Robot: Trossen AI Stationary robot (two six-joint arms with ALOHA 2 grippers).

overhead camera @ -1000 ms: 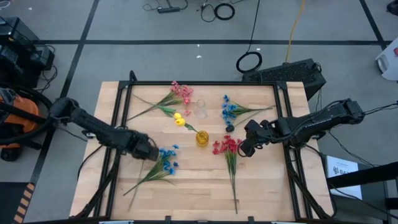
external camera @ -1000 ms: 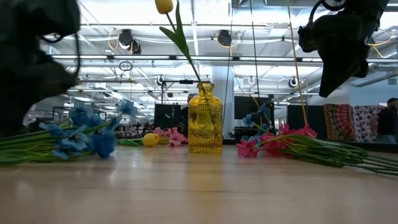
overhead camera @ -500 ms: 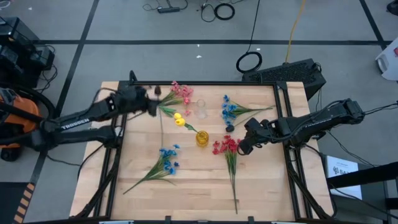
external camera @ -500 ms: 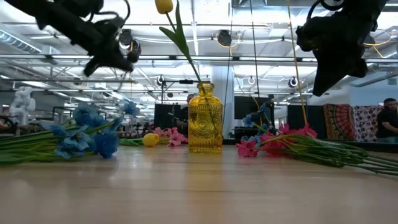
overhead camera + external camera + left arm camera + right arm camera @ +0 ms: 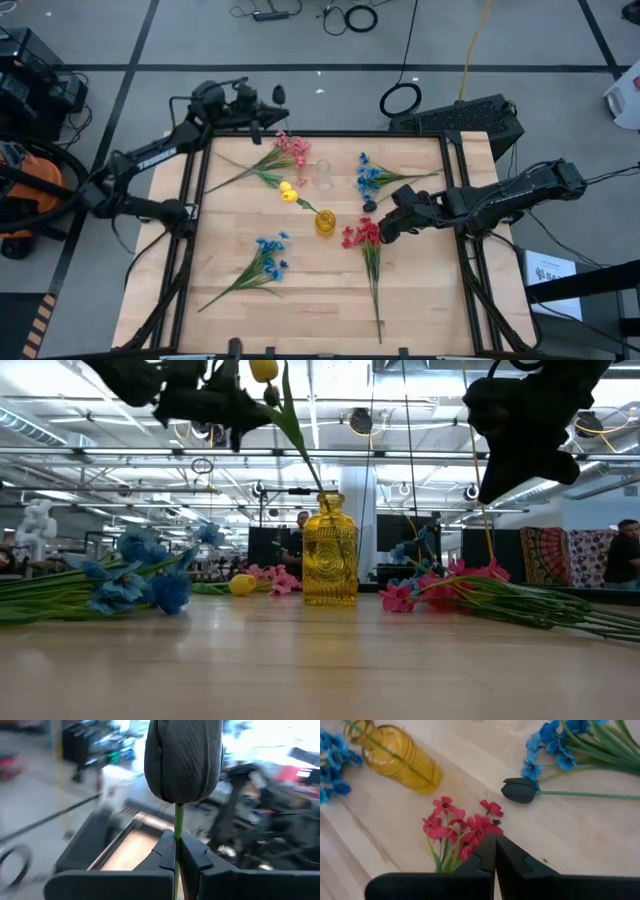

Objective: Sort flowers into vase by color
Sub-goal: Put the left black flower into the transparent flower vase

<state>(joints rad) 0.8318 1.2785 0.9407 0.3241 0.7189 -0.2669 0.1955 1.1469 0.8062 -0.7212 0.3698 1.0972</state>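
My left gripper [image 5: 268, 100] is high above the table's far left edge, shut on a black tulip [image 5: 182, 760]. My right gripper [image 5: 383, 232] hovers shut and empty just above the red flowers [image 5: 362, 236], which lie flat on the table. The yellow vase [image 5: 325, 222] stands mid-table with a yellow tulip [image 5: 263, 370] leaning in it by its stem. The pink spray [image 5: 290, 148], both blue bunches [image 5: 370, 178] [image 5: 268, 255] and a second black tulip [image 5: 520, 790] lie flat on the table. My left gripper pinches the black tulip's green stem [image 5: 177, 827] between its two fingers, just below the bloom. The bloom sticks out past the fingertips. The flower is lifted clear of the table, and the rest of its stem shows past the fingers.
A small clear glass jar [image 5: 323, 175] stands beyond the yellow vase. A loose yellow bloom [image 5: 242, 584] lies by the pink spray. A black frame [image 5: 330, 133] runs around the table's edges. Bare wood lies along the near edge.
My left gripper has swung from the blue bunch at the near left up and toward the far edge, past the pink spray, and now carries the black tulip high over the far left edge. My right gripper has edged a little toward the red blooms.
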